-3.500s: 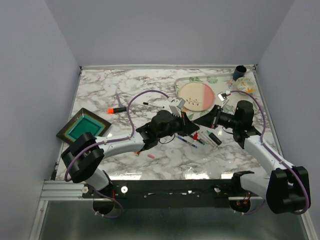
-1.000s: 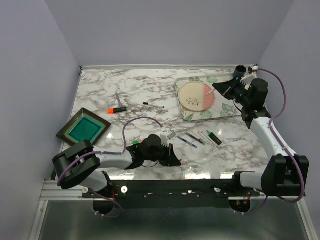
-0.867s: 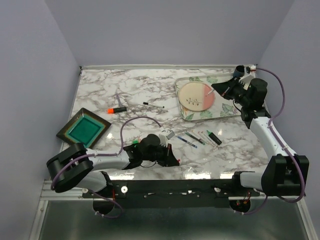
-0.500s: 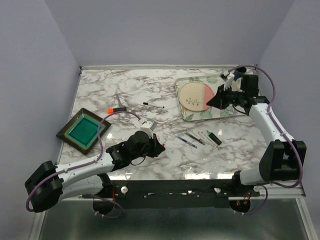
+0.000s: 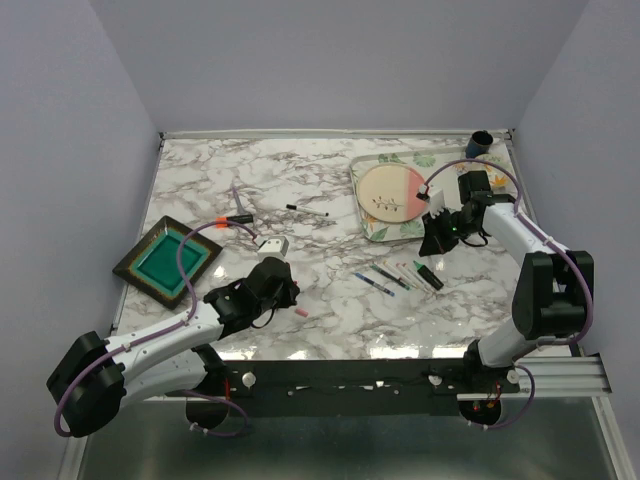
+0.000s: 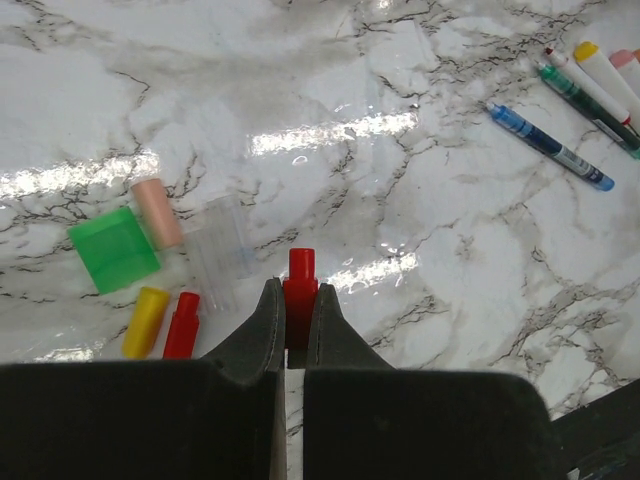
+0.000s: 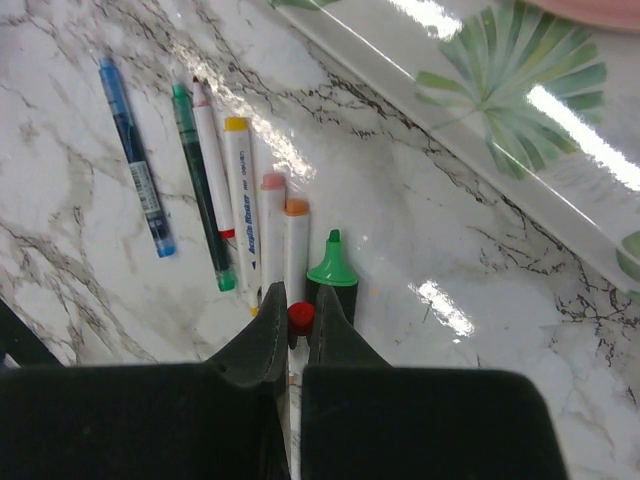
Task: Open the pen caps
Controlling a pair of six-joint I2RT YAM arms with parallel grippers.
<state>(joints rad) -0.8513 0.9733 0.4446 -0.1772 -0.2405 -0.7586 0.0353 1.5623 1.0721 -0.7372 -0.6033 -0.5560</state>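
red cap, left wrist view: upper end only; the rest is hidden between the closed jaws of the left gripper.
red-tipped item, right wrist view: round end only, pinched in the jaws of the right gripper; body hidden, so pen or cap cannot be told.
yellow-tipped pen and pink-tipped pen, left wrist view, at 2 o'clock: cut off by the right edge.
tray, right wrist view: cut off at 12 and 3 o'clock.
top view: both pairs of jaws hidden under the wrists; row of pens on the bench small, but some colours can be told.
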